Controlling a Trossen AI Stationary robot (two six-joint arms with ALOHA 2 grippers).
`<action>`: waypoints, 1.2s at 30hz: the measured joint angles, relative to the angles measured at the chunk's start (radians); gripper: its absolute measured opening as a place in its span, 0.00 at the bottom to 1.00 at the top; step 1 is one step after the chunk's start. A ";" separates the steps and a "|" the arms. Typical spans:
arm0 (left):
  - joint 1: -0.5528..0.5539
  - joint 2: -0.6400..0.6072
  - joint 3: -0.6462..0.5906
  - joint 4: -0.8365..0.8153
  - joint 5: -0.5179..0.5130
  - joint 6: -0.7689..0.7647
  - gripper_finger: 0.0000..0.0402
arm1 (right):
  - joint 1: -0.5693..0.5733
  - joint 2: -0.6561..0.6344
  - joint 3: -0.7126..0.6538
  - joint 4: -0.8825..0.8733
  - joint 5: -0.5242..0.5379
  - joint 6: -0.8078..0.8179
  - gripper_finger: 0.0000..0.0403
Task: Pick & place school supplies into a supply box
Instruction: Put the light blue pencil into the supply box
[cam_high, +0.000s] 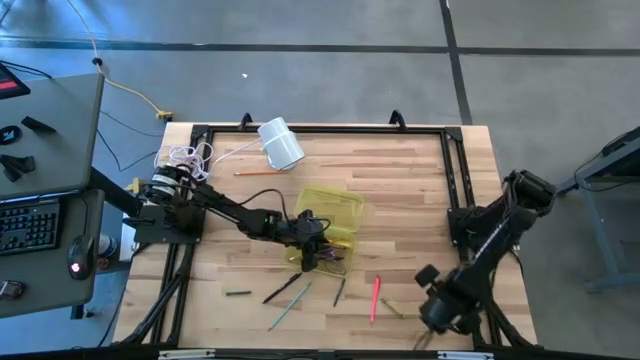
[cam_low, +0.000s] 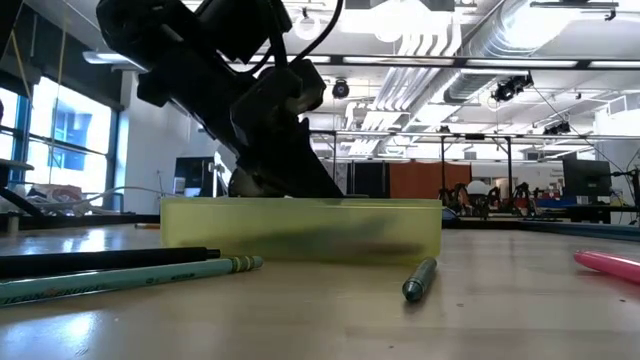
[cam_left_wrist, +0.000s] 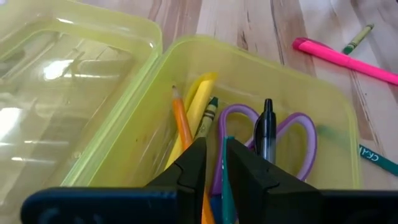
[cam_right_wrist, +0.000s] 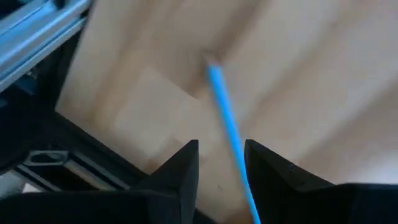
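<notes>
The left gripper (cam_left_wrist: 214, 163), fingers narrowly parted with grasp or release not determinable, is hanging inside the supply box (cam_high: 338, 205) at table centre, and is risking snagging the scissors (cam_left_wrist: 300, 134) on rising, while the released right gripper (cam_right_wrist: 221, 149) is hovering at 5 o'clock.

Grey concrete floor (cam_high: 330, 25), side desk with keyboard (cam_high: 30, 225), bright windows (cam_low: 70, 135), ceiling ducts (cam_low: 490, 40)

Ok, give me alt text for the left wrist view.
The left pincer hovers over the open yellow-green supply box, which holds purple-handled scissors, a black pen and pencils. A pink pen lies on the table beyond.
</notes>
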 joint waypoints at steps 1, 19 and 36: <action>0.000 0.000 0.000 -0.001 0.000 0.000 0.24 | 0.021 0.000 -0.021 0.037 0.009 -0.003 0.28; 0.000 0.000 0.000 0.027 -0.024 -0.004 0.24 | 0.077 -0.013 -0.279 0.405 0.154 0.074 0.09; 0.000 -0.107 0.323 -0.622 -0.102 0.100 0.24 | -0.128 0.002 0.033 0.226 0.565 -0.359 0.02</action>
